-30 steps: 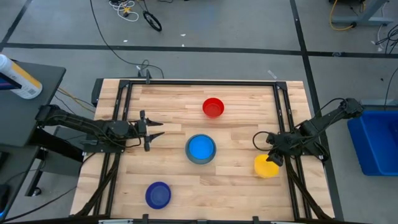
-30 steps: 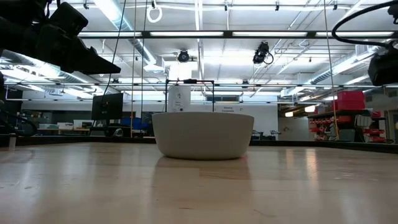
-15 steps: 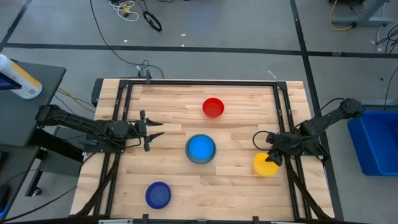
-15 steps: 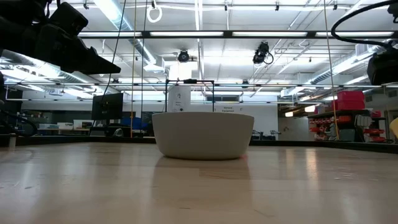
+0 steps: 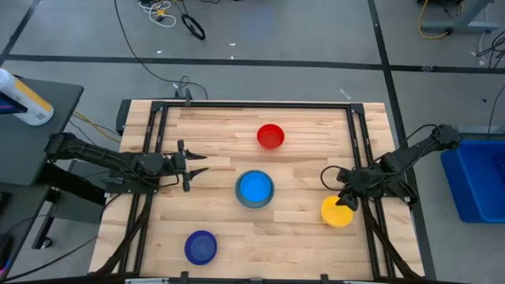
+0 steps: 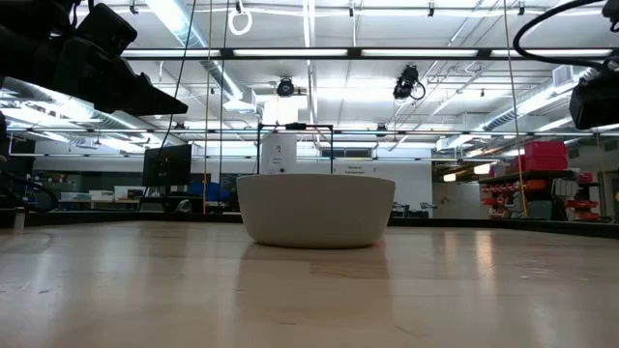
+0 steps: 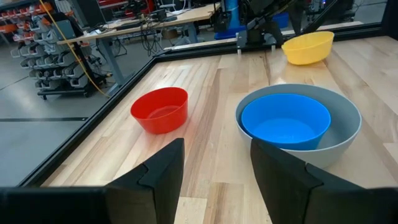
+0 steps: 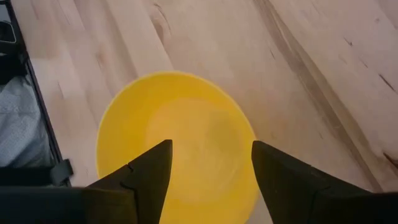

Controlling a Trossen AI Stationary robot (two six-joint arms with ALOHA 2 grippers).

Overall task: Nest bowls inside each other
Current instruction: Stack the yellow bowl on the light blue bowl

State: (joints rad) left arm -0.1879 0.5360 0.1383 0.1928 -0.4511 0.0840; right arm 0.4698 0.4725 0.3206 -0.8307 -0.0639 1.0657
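The light blue bowl sits inside the grey bowl at the table's middle. The red bowl stands toward the far edge and the dark blue bowl near the front left. The yellow bowl lies at the right. My right gripper is open just over it, slanting down, with its fingertips above the bowl's hollow. My left gripper waits open at the left, pointing level toward the grey bowl. My right gripper: I cannot tell whether its fingers touch the yellow bowl. They stand apart over the bowl's inside, coming slanting down from the table's right. The bowl rests open side up on the table.
Black frame rails run along the table's left, right and far sides. A blue bin stands off the right edge and a dark stand with a bottle off the left. Bare wood lies between the bowls.
Half a second ago a sliver of yellow showed at the low view's right edge, above the table line; it shows neither before that nor now. Both arms have stayed in place.
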